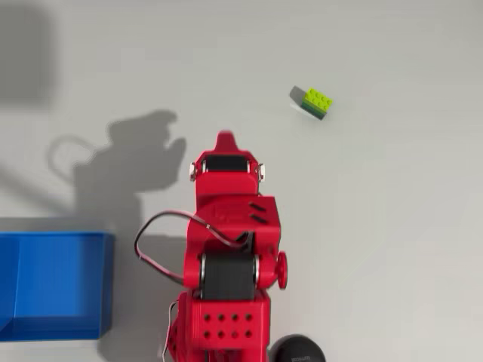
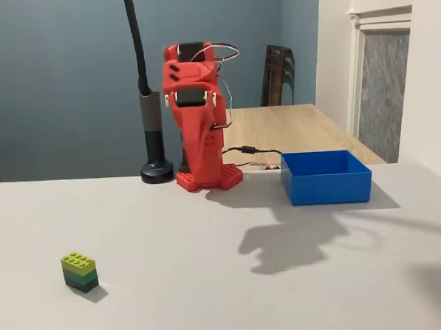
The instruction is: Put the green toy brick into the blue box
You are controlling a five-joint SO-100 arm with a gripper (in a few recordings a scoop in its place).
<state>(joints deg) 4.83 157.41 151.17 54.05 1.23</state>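
One brick (image 1: 316,102), green, sits on the table (image 1: 392,249), upper right in the overhead view, well apart from the red arm (image 1: 226,249). Gripper (image 1: 225,140) folded in over the base; fingers slightly open; whether they are moving cannot be told. Box (image 1: 49,286), blue, at lower left. In the fixed view: brick (image 2: 80,271) front left, box (image 2: 325,176) right of the arm (image 2: 197,122).

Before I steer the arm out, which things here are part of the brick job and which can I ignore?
Part of the job:
- green brick, alone on the table
- blue box, beside the arm's base
- gripper, folded in over the base; jaws slightly open, any motion hard to read

Ignore:
- black lamp stand behind the arm
- wooden table and chair in the back
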